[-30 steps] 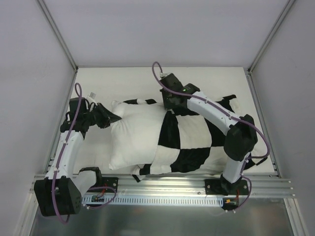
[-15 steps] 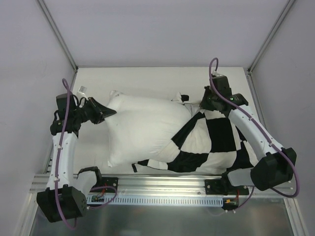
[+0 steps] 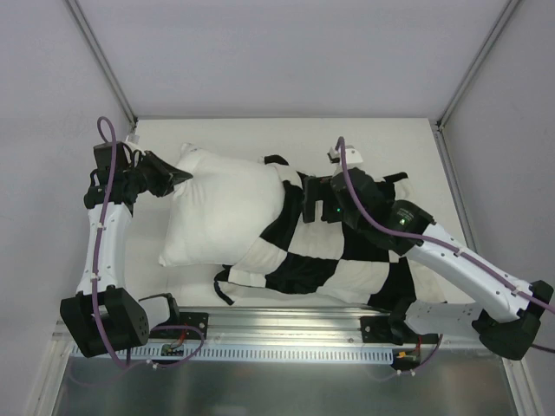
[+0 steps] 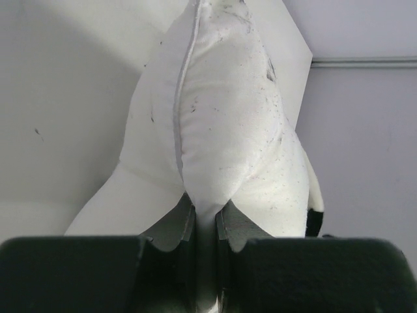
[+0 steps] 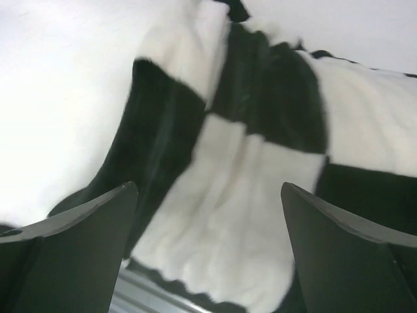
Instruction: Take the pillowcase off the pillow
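We see the pillow [image 3: 217, 212] with its left end held up off the table [image 3: 234, 139] and its long axis running left to right. Its bare white end points left and slightly toward the far side. Our left gripper [image 3: 176, 177] pinches that far-left corner, fingers [image 4: 176, 225] narrow on the seam. The pillowcase [image 3: 347, 260] covers the pillow's right part, crumpled, its open edge facing left near the pillow's middle. Our right gripper [image 3: 305, 201] hovers over the checkered cloth with fingers [image 5: 85, 228] spread wide, holding nothing.
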Available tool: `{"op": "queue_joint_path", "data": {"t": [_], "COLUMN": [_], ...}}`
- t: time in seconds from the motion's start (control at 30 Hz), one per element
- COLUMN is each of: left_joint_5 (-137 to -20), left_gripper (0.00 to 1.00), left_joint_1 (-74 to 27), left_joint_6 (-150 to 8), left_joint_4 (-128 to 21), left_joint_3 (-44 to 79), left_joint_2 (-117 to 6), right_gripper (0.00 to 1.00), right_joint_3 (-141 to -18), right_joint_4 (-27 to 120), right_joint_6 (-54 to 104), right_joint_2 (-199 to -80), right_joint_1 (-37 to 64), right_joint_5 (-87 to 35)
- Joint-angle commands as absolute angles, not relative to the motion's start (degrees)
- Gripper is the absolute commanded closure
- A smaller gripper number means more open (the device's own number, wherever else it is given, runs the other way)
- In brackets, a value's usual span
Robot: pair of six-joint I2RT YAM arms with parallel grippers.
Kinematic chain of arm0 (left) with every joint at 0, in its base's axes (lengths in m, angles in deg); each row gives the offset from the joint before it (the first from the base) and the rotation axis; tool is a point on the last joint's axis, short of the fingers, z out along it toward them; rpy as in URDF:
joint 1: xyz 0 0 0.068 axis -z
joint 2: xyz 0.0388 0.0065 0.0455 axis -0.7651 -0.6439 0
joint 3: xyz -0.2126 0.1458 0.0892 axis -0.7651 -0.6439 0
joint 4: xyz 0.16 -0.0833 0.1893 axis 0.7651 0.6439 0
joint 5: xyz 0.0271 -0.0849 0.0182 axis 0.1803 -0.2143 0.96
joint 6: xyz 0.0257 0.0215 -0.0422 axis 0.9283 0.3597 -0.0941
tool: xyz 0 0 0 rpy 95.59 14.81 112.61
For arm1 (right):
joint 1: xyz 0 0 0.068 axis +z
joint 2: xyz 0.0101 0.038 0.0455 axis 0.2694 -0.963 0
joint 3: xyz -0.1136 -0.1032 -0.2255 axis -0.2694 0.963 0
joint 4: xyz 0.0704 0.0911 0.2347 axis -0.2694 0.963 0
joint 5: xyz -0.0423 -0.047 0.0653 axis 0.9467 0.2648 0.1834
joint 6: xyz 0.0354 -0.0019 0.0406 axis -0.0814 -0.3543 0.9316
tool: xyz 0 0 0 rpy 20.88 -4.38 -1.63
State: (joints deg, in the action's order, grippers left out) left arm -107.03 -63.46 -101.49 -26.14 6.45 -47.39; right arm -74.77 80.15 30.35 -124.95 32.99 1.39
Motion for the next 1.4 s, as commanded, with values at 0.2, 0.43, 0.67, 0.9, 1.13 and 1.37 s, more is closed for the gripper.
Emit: {"op": "queue_joint_path", "data": {"t": [0.2, 0.43, 0.67, 0.9, 1.13, 1.37], "left_joint_5": [-105.0, -104.5, -105.2, -106.8, -107.0, -109.0], "left_gripper": [1.00, 1.00, 1.00, 1.00, 1.00, 0.89], "left_joint_1": [-63.1, -63.0, -65.5, -68.8, -69.3, -69.0], "left_joint_6": [-104.0, -104.0, -104.6, -104.8, -106.0, -103.2], "left_joint_4": [-31.6, -31.5, -31.6, -31.5, -31.6, -31.7], "left_joint_3": [5.9, 6.5, 9.8, 13.5, 14.7, 18.9], "left_joint_2": [-45.2, -45.0, -47.0, -48.5, -50.7, -57.5], "right_gripper": [0.04, 0.04, 0.54, 0.85, 0.99, 0.99], "right_joint_3": [-83.8, -90.6, -77.3, -58.3, -52.0, -55.6], "right_joint_4": [83.4, 86.8, 89.2, 100.3, 105.2, 97.4], "right_joint_6": [40.6, 43.6, 48.9, 56.1, 57.9, 52.3], "right_joint_2": [-138.3, -151.2, -143.7, -126.9, -109.5, -117.0], "right_joint_1": [55.6, 59.3, 57.5, 50.4, 41.9, 41.5], "right_joint_5": [21.7, 22.3, 26.3, 29.9, 32.2, 29.6]}}
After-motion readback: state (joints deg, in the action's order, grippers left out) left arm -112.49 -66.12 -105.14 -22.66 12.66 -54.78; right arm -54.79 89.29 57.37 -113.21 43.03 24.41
